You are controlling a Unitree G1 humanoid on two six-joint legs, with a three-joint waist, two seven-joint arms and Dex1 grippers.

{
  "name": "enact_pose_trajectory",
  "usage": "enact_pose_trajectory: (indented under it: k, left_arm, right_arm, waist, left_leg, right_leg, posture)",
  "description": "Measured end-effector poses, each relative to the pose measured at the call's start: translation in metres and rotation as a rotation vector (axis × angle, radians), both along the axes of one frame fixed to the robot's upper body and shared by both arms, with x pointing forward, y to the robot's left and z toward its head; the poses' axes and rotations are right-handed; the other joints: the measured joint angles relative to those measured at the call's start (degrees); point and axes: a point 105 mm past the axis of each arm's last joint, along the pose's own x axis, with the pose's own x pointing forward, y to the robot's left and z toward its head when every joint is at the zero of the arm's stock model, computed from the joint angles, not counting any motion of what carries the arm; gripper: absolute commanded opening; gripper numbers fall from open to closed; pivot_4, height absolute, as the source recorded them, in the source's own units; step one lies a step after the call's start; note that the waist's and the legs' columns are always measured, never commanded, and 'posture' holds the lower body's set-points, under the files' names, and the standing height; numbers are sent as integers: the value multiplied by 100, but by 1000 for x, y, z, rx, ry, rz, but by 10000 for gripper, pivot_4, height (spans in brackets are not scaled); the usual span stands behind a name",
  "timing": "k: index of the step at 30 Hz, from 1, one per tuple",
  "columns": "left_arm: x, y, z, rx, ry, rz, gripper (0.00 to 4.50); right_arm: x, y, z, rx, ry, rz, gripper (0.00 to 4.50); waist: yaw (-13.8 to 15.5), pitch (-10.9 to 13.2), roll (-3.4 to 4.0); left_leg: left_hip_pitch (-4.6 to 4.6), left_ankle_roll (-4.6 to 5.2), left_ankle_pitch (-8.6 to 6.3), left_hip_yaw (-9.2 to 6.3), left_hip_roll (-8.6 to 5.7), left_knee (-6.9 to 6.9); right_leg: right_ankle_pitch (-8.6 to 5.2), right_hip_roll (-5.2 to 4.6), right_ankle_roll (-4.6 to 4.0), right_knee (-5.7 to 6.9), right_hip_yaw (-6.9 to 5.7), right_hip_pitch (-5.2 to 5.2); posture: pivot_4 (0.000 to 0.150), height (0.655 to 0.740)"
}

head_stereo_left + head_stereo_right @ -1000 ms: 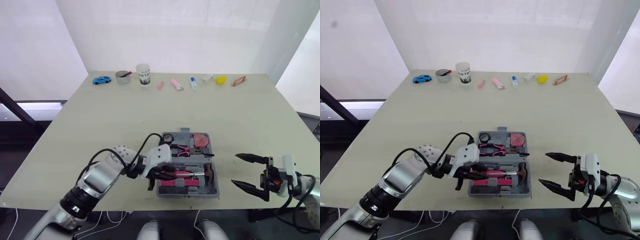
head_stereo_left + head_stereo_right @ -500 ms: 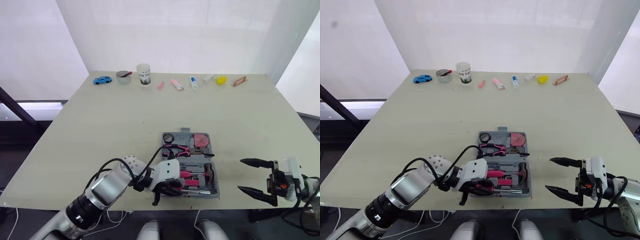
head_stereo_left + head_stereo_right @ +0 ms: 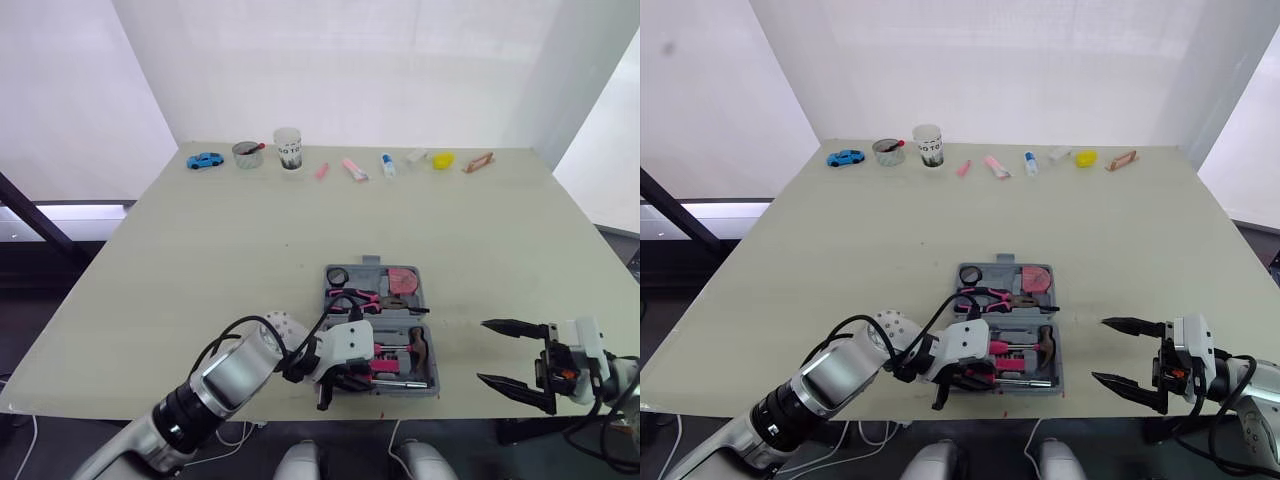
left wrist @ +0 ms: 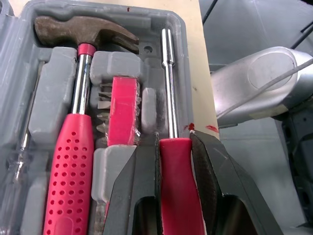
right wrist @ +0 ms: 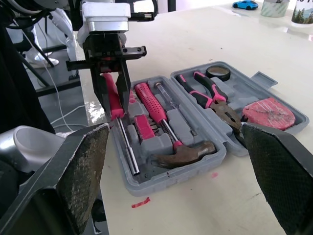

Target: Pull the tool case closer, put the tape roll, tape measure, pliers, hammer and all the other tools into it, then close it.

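The grey tool case (image 3: 432,372) lies open near the table's front edge. In it are a black tape roll (image 3: 337,276), a pink tape measure (image 3: 403,279), pink-handled pliers (image 3: 355,297) and a hammer (image 4: 78,127). A pink bit holder (image 4: 122,112) sits beside the hammer. My left gripper (image 3: 345,372) is shut on a pink-handled screwdriver (image 4: 175,196) over the case's front row. The screwdriver's steel shaft (image 4: 168,83) runs along the front slot, tilted down into it in the right wrist view. My right gripper (image 3: 482,350) hangs open to the right of the case, holding nothing.
Along the table's far edge stand a blue toy car (image 3: 204,160), a tin (image 3: 246,154), a cup (image 3: 288,148), some small pink items (image 3: 352,168), a tube (image 3: 386,165) and a yellow object (image 3: 442,160). Red marks (image 4: 200,127) dot the table edge by the case.
My left gripper has carried the screwdriver from the case's left end rightward along its front row. The right gripper has drifted slightly right and stays open.
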Motion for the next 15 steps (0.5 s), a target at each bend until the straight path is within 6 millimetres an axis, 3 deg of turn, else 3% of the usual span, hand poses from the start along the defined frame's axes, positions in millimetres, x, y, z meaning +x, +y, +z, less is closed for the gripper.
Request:
enact_pose_trajectory:
  k: [15]
  left_arm:
    - [7, -19, -8, -1, 2, -41, 4837]
  right_arm:
    - [0, 1, -1, 1, -3, -11, 45000]
  waist:
    - [82, -2, 3]
  left_leg:
    - [-1, 0, 0, 2, -6, 4]
  right_leg:
    - [1, -4, 1, -1, 2, 2]
  posture:
    - [1500, 7400]
